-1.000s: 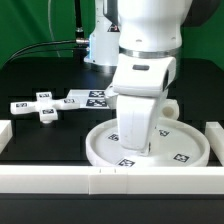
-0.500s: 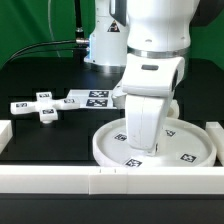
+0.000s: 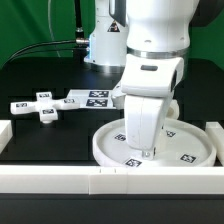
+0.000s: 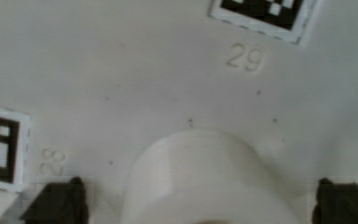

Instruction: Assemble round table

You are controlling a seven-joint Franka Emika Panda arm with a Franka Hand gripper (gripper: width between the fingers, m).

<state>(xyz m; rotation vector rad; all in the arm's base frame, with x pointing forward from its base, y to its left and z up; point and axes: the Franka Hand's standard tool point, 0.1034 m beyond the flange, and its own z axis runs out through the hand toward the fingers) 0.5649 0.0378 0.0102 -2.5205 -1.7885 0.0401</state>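
Note:
The large rimmed round disc (image 3: 180, 150) lies on the black table at the front right, and its tagged surface fills the wrist view (image 4: 140, 80). My gripper (image 3: 141, 152) hangs low over the disc's middle. In the wrist view the short thick cylinder post (image 4: 201, 178) stands on the disc between my fingers (image 4: 59, 202). There is a gap on each side of it, so the gripper (image 4: 202, 205) is open around it. The hand hides the post in the exterior view. The small cross-shaped piece (image 3: 40, 108) lies apart on the exterior view's left.
The marker board (image 3: 90, 99) lies behind the disc, beside the cross piece. Long white border bars run along the front (image 3: 100, 181), the left (image 3: 5, 135) and the right (image 3: 214, 132). The robot base (image 3: 105, 45) stands at the back.
The arm moved toward the exterior view's right along with the disc between one second ago and half a second ago. It has stayed almost still since.

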